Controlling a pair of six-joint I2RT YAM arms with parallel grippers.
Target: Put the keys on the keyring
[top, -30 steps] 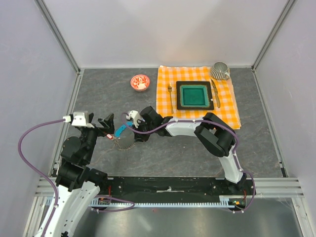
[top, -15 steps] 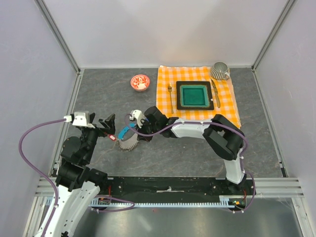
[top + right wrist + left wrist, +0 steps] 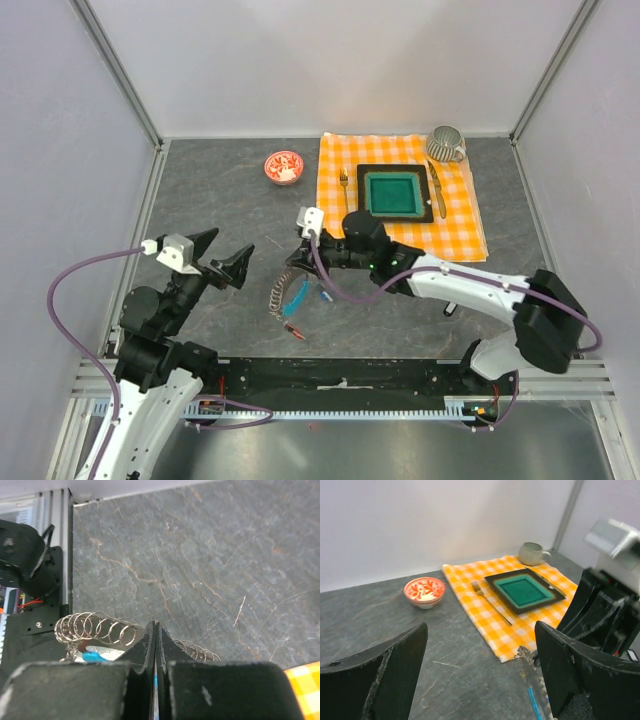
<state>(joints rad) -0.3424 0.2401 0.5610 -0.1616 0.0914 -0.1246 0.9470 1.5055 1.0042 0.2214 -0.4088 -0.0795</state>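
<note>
Above the grey table [image 3: 200,200], by the near left corner of the checked cloth [image 3: 465,215], the right gripper [image 3: 297,262] has its jaws pressed together on the keyring [image 3: 280,297]. From the wrist camera, the wire coil shows on both sides of the closed fingertips. A blue piece [image 3: 297,297] lies along the loop. The keys [image 3: 292,328], tagged red and blue, hang in the air with it; whether they are threaded on cannot be told. To its left the left gripper [image 3: 222,256] hovers with jaws wide apart, holding nothing.
</note>
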